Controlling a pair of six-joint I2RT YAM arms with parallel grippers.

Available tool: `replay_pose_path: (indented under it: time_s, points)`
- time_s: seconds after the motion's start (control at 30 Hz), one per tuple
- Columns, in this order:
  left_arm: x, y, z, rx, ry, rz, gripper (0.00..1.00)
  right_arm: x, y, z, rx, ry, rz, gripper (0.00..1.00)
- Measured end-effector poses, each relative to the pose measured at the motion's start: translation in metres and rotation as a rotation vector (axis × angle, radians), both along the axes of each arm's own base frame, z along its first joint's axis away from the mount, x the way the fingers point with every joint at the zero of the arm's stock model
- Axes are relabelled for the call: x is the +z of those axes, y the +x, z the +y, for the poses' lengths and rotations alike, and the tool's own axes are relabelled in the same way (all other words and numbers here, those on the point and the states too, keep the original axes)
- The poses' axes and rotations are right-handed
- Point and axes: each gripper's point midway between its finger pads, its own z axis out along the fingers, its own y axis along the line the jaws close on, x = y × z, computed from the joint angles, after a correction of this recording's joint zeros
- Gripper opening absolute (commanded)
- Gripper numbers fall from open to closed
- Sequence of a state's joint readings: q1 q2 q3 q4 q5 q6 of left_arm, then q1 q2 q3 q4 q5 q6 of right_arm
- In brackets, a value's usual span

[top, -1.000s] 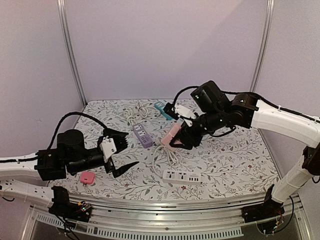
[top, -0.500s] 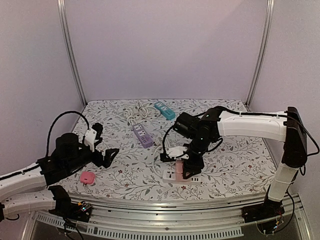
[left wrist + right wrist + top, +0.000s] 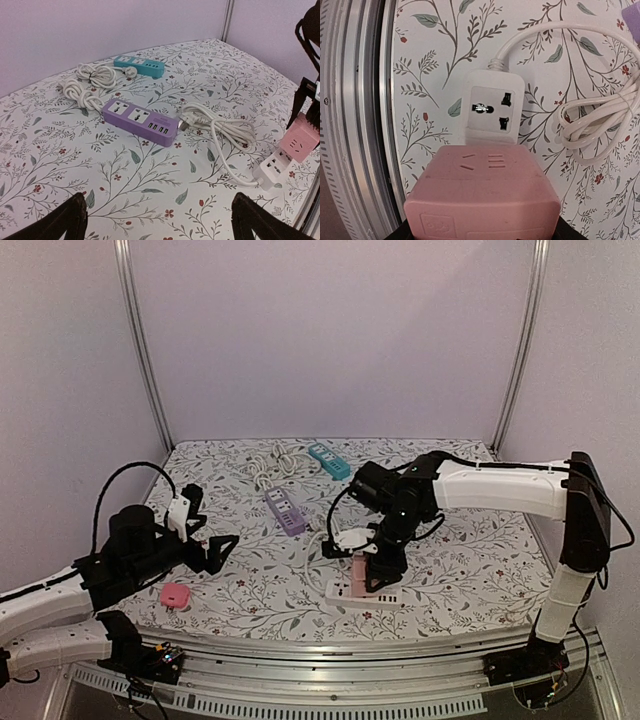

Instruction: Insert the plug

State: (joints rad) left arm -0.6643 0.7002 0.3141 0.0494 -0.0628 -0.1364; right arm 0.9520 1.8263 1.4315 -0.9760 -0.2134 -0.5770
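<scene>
The right gripper (image 3: 368, 578) is clamping the pink plug (image 3: 357, 568) between its fingers and holding it down on the white power strip (image 3: 492, 107). The strip is lying near the middle of the table's (image 3: 470, 570) near edge, with its coiled cord (image 3: 225, 135) just beside it. The left gripper (image 3: 210, 526) is hovering over the table's left side with its fingers wide apart, holding nothing, well apart from the strip.

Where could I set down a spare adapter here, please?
The table is barest on its right, beyond the white power strip. A smaller patch lies in front, between the small pink object and that strip. The middle and back are crowded: purple strip, teal strip, coiled cables, the right gripper holding the pink adapter.
</scene>
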Motion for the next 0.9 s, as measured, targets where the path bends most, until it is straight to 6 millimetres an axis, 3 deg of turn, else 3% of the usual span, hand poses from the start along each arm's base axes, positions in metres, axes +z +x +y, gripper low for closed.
replay_pose_path:
  time_s: [0.73, 0.9]
  points:
    - [0.006, 0.003, 0.002, 0.007, -0.018, -0.018, 1.0, -0.011, 0.005, -0.003, -0.062, -0.04, 0.007, 0.0]
    - [0.006, 0.003, 0.002, 0.005, -0.019, -0.019, 1.0, -0.024, 0.008, -0.01, -0.076, -0.096, 0.004, 0.0]
